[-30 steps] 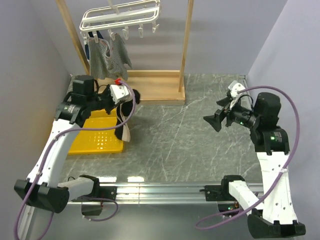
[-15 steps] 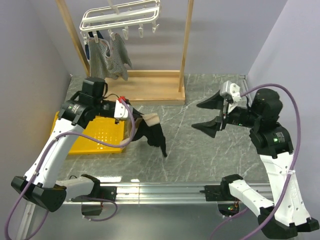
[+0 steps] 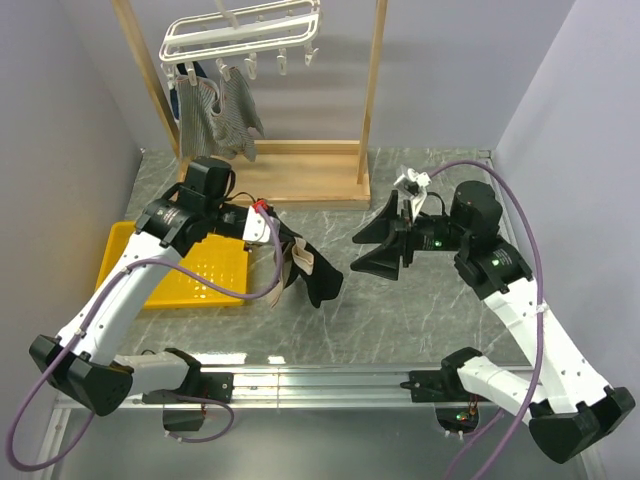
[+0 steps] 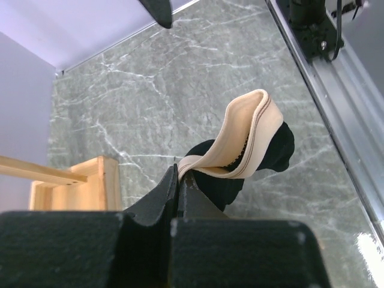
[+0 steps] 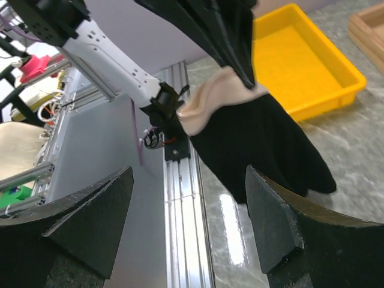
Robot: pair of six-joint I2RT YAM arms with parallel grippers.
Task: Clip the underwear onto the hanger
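The black underwear (image 3: 318, 278) with a tan waistband (image 4: 246, 144) hangs from my left gripper (image 3: 283, 252), which is shut on the waistband above the table's middle. In the left wrist view the closed jaws pinch the band's end (image 4: 181, 175). My right gripper (image 3: 375, 242) is wide open, facing the underwear from the right and a short way off. In the right wrist view the underwear (image 5: 258, 144) hangs ahead between the spread fingers (image 5: 273, 222). The white hanger (image 3: 240, 32) with dangling clips hangs from the wooden stand at the back left.
A grey striped garment (image 3: 220, 118) is clipped under the hanger. The wooden frame stand (image 3: 310, 170) rises at the back. A yellow tray (image 3: 170, 272) lies on the left, also in the right wrist view (image 5: 306, 66). A metal rail (image 3: 330, 380) runs along the near edge.
My left gripper has carried the underwear from over the yellow tray rightward to the table's middle. My right gripper has swung left toward the underwear.
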